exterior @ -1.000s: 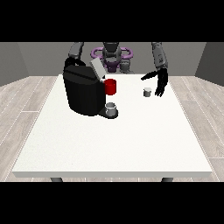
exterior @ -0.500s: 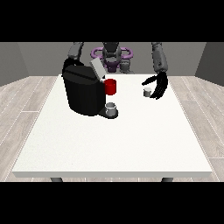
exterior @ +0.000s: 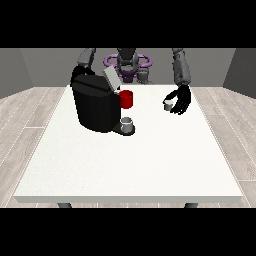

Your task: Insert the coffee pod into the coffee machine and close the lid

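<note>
Grey walls and a pale wood floor sit behind a big white table (exterior: 125, 165). Near its far side, the hand at the view's right (exterior: 181, 100) has its dark fingers curved round a small pale coffee pod (exterior: 168, 104). It looks like the fingers are closing on the pod, but the hand is small here, so I can't be sure it holds the pod yet. The pod seems to rest on the table just inside the hand.

Well off to the side of that hand stands the black coffee machine (exterior: 95, 105). Its lid (exterior: 111, 78) is tilted up and open. A red pod holder juts from its front, above a small grey cup (exterior: 127, 123).

The other hand is hidden behind the machine.

The job has only just begun. The pod is not in the machine yet, and the lid is not closed.
</note>
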